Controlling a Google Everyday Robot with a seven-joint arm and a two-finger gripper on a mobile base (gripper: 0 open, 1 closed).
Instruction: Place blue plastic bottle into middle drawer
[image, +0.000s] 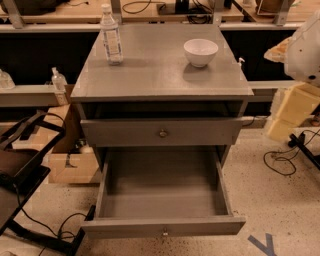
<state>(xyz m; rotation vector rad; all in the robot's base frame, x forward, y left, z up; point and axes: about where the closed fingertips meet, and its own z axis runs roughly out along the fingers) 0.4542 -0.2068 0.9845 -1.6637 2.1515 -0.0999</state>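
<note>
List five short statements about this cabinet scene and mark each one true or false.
1. The blue plastic bottle stands upright on the cabinet top. True.
2. The white bowl sits inside the middle drawer. False: it is on the cabinet top, and the drawer holds nothing.
3. The middle drawer is pulled open. True.
4. The bottle stands to the right of the bowl in the picture. False: it stands to the left of the bowl, near the back corner.
5. The gripper is closed on the bottle. False: the gripper is not in view. Only a white robot part shows at the right edge, well away from the bottle.
</note>
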